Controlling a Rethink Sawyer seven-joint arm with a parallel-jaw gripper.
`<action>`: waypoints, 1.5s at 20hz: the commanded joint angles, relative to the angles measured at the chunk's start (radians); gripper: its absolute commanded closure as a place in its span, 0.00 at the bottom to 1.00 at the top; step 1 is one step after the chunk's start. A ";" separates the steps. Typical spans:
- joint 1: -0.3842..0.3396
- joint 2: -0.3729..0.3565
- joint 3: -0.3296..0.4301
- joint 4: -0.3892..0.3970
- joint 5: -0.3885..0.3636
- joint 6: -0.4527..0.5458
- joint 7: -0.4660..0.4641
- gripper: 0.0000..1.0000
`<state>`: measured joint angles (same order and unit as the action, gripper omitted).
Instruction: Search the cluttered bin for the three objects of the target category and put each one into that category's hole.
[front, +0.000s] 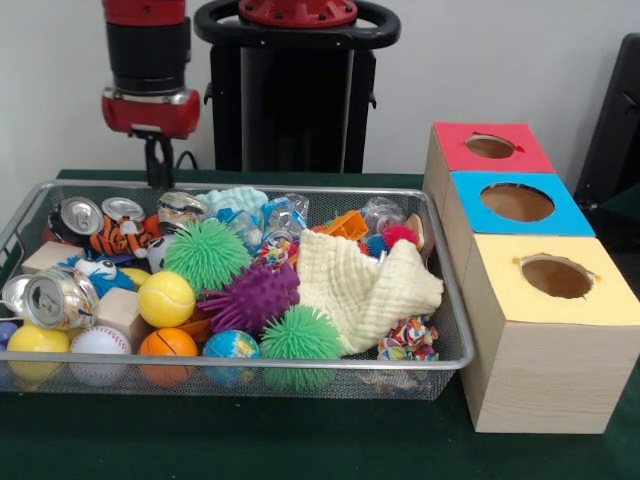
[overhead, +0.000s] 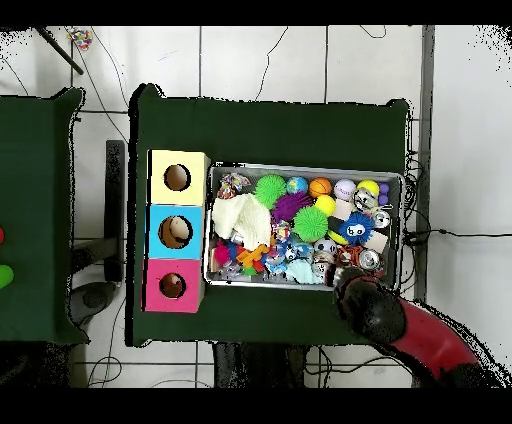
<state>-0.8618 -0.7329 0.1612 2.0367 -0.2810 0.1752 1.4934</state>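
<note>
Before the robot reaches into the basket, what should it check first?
1. Hand above the basket's far corner, touching no toy: ok.
2. Hand open or closed: closed.
3. Holes clear in the red box, blue box and yellow box: ok.
4. Toys all inside the wire basket but one, on the floor: not ok.
5. Cream cloth lies over some toys, may hide targets: not ok.
6. Which toys match the target group: cannot tell.
</note>
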 joint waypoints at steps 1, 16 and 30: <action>-0.101 -0.029 0.091 0.134 -0.165 -0.062 0.000 1.00; 0.021 -0.005 -0.006 0.145 -0.254 -0.134 0.130 1.00; -0.064 0.007 0.127 0.071 -0.184 0.042 0.048 1.00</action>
<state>-0.9090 -0.7430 0.1810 2.2028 -0.5058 0.0958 1.4934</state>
